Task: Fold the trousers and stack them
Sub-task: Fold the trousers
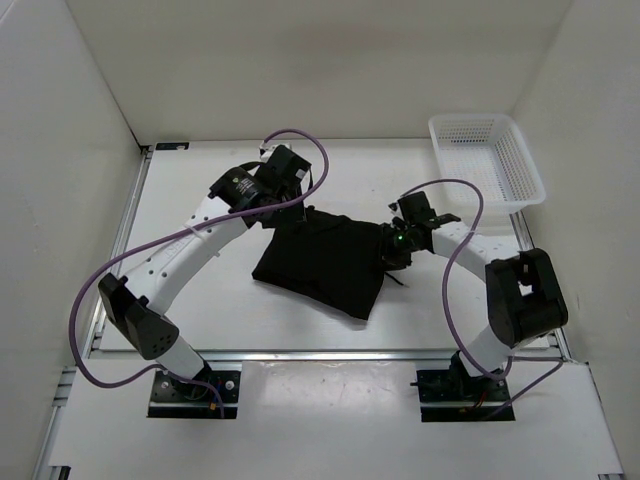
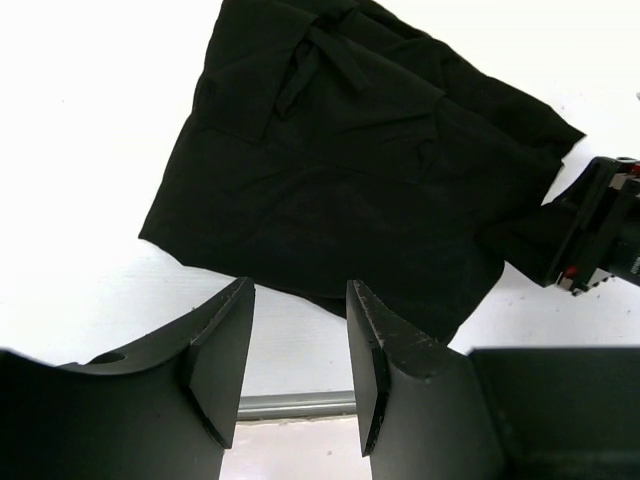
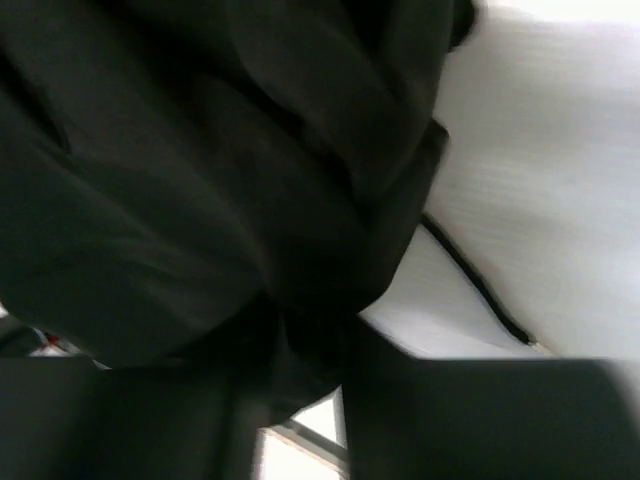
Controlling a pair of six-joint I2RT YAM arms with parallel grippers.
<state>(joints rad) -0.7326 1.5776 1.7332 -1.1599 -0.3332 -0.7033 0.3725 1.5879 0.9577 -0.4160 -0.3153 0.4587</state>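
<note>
**Black trousers folded on a white bench between two robot arms**

From above we see the trousers (image 1: 320, 262) lying as a compact, roughly four-sided bundle near the middle of the bench (image 1: 230, 312). The bundle is turned at a slant, with its near corner pointing toward the arm bases. The fabric is plain black and softly creased, with several layers showing at the edges.

The left hand (image 1: 272, 208) hovers at the far left corner of the bundle. In its own camera its two fingers (image 2: 222, 350) stand apart with only bare bench between them, so it is open and holds nothing. The edge of the trousers (image 2: 350, 170) lies just past its fingertips.

The right hand (image 1: 393, 250) is at the right edge of the bundle. Its own camera is almost filled with dark cloth (image 3: 220, 180), which gathers into a pinch between its blurred fingers, so we read it as closed on the trousers. A thin black cord (image 3: 475, 285) trails from the cloth across the bench.

A white plastic basket (image 1: 528, 180) sits at the far right corner of the bench, well apart from the trousers.
</note>
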